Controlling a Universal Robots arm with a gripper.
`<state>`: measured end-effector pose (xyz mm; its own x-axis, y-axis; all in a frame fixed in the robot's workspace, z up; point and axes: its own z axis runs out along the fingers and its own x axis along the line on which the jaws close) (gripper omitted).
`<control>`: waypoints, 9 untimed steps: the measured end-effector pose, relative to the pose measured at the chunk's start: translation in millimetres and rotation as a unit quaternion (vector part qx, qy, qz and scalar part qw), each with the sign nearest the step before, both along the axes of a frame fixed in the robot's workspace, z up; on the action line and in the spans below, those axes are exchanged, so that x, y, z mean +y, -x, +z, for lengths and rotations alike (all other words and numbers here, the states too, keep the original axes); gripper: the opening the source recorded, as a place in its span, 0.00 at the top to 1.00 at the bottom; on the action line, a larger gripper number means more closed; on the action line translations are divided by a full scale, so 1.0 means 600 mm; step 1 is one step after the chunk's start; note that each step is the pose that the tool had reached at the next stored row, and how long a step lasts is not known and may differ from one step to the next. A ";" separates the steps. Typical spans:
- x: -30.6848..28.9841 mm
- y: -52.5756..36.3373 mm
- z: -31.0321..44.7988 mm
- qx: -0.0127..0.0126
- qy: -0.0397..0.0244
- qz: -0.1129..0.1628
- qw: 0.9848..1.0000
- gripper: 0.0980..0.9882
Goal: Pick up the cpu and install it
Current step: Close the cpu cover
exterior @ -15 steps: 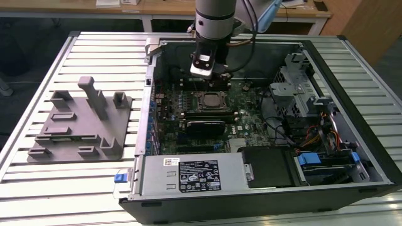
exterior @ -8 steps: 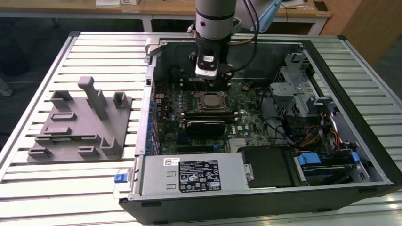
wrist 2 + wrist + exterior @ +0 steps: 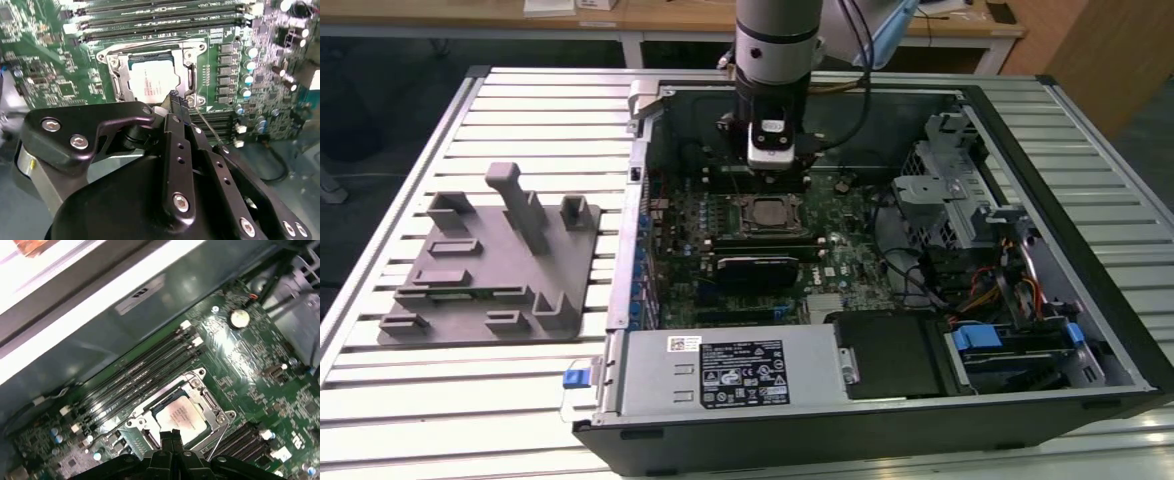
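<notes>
The cpu [image 3: 152, 80] lies flat in the open motherboard socket [image 3: 112, 75], silvery top plate up and the metal frame around it. In the first wrist view the cpu [image 3: 181, 419] sits square inside the socket frame [image 3: 135, 422]. From the exterior view the cpu [image 3: 765, 211] is near the middle of the green board inside the open computer case [image 3: 640, 200]. My gripper [image 3: 175, 99] hangs just above the socket's edge, its two black fingers pressed together with nothing between them. Its tips [image 3: 170, 434] show above the cpu's near edge, apart from it. The arm reaches down into the case with the gripper [image 3: 774, 178] pointing down.
Memory slots [image 3: 165, 20] run beside the socket. A black cooler block [image 3: 754, 270], the power supply [image 3: 727, 372], a drive cage [image 3: 961, 195] and cables [image 3: 987, 295] crowd the case. A grey fixture [image 3: 494, 262] stands on the slatted table [image 3: 400, 400] at the exterior view's left.
</notes>
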<state>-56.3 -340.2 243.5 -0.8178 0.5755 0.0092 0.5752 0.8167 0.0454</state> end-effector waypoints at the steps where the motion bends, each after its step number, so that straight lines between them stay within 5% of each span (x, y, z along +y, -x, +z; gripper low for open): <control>1: 0.0000 0.000 0.000 0.000 0.000 0.009 1.000 0.99; 9: 0.0000 0.000 -0.001 0.000 0.000 0.082 0.997 0.99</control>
